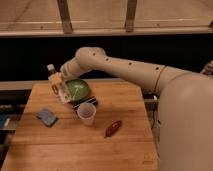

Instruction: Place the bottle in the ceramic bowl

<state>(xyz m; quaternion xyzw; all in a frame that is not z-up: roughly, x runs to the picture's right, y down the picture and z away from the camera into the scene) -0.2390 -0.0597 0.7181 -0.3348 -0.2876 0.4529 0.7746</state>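
My gripper (60,91) is shut on the bottle (54,78), a slim pale bottle with a white cap pointing up and to the left. It hangs tilted just over the left rim of the ceramic bowl (79,89), a round dark green bowl with a lighter green inside, at the back of the wooden table (75,147). The white arm reaches in from the right and crosses above the bowl's far side.
A translucent plastic cup (86,114) stands just in front of the bowl. A dark flat object (93,102) sticks out from under the bowl's front edge. A small reddish-brown oblong (113,128) lies to the cup's right, and a blue sponge (46,117) lies at the left.
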